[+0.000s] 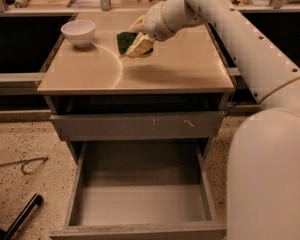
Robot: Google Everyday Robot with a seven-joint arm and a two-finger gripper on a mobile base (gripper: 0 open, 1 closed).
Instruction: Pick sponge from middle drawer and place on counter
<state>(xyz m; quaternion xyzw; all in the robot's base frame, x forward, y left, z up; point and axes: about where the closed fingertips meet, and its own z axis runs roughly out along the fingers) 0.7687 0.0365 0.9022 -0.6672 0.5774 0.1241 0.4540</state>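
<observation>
One sponge (122, 39) clamped in gripper (131, 41) (over counter (175, 69)).

Green sponge (124, 40) clasped in gripper (136, 44) over tan counter (180, 69), grey middle drawer (140, 204) pulled open

Body notes only.
- Long white smooth tubular arm (235, 31), glossy plastic shell, warm-lit.
- Row of small dark dots, likely screw recesses, runs along its upper side.
- A thin tan ring seam crosses the arm where it meets the big white rounded lower shell (270, 179), which is plain and unmarked.
- The wrist section (165, 18) is white and barrel-shaped, with a faint tan band.
- Cream-yellow wedge-fingered gripper (131, 40) sits over the far middle of the glossy tan counter top (185, 71), pinched on a small dark green sponge (123, 39).
</observation>
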